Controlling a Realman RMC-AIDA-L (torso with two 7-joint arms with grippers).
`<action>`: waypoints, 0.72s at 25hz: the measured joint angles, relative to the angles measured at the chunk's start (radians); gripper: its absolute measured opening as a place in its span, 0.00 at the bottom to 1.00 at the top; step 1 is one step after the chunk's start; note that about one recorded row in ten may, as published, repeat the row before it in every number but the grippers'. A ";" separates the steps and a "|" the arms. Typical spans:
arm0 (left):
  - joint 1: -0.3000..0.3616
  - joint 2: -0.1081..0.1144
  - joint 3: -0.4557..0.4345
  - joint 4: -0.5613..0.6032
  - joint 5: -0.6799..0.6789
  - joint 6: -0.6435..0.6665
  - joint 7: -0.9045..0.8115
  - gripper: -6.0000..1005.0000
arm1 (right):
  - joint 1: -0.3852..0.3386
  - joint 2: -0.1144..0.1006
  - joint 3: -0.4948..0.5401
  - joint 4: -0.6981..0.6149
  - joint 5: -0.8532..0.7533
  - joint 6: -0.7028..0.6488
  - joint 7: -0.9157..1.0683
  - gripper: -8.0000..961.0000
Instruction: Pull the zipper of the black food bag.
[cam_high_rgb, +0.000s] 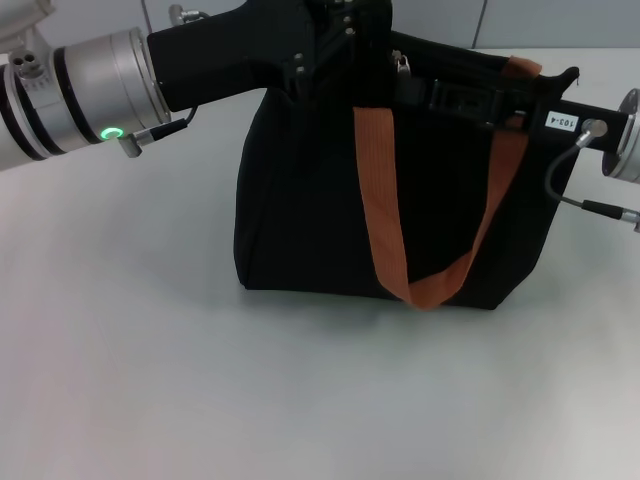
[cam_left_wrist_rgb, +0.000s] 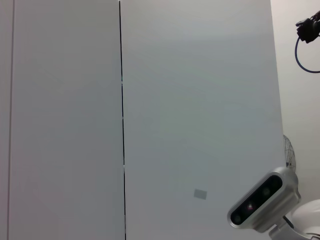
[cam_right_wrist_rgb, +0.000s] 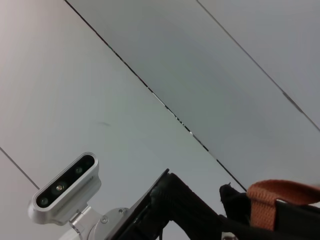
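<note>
The black food bag (cam_high_rgb: 300, 200) stands upright on the table in the middle of the head view, with an orange strap (cam_high_rgb: 380, 200) hanging down its front. A small silver zipper pull (cam_high_rgb: 403, 65) shows at the bag's upper edge. My left gripper (cam_high_rgb: 345, 40) reaches in from the left over the top of the bag, just left of the pull. My right gripper (cam_high_rgb: 440, 98) comes in from the right along the bag's top edge, just right of and below the pull. The right wrist view shows an orange strap (cam_right_wrist_rgb: 272, 197) and black fabric (cam_right_wrist_rgb: 235, 200).
The bag stands on a pale grey table (cam_high_rgb: 150, 350). A grey cable (cam_high_rgb: 560, 190) loops off my right wrist beside the bag. The left wrist view shows wall panels (cam_left_wrist_rgb: 200, 100) and my right wrist camera (cam_left_wrist_rgb: 265, 200).
</note>
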 joint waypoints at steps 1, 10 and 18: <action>0.000 0.000 0.000 0.000 0.000 -0.001 0.000 0.05 | -0.002 0.000 0.000 -0.002 0.000 -0.001 -0.002 0.16; 0.004 0.001 -0.002 -0.004 -0.001 -0.014 0.001 0.05 | -0.029 0.001 0.010 -0.011 0.002 -0.033 -0.021 0.04; 0.006 0.000 0.000 -0.007 -0.001 -0.011 0.001 0.05 | -0.055 0.002 0.014 -0.015 0.035 -0.038 -0.034 0.02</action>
